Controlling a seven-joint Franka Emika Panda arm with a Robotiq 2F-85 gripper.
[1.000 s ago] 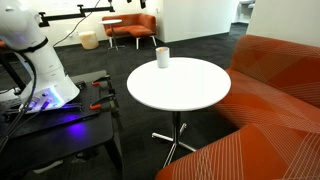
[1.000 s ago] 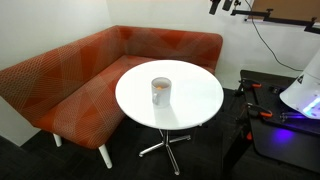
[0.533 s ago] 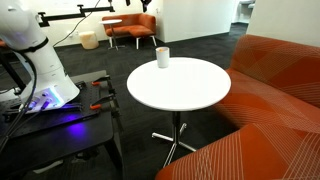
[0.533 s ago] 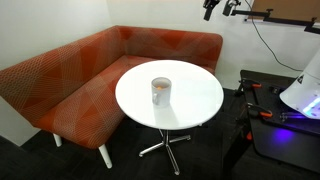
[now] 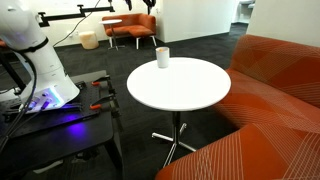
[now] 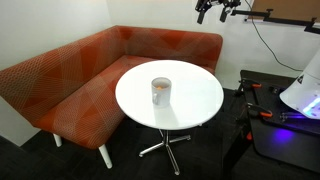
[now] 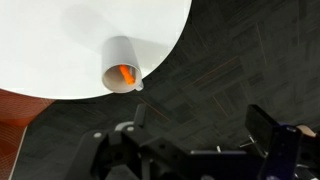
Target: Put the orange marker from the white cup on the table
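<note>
- orange marker (image 7: 124,73): inside the white cup (image 7: 118,50), only its orange end shows at the mouth in the wrist view. Not on the table yet.
- Cup stands upright near the edge of the table (image 6: 195,100); same spot as a second ago.
- gripper (image 6: 205,10): high up, well apart from the cup, fingers spread wide, holding nothing.
- Change: over the last second it has slid sideways along the top of an exterior view, towards the table.
- Reading: approach phase only. Descent, alignment over the cup mouth and the grasp are all still to do.
</note>
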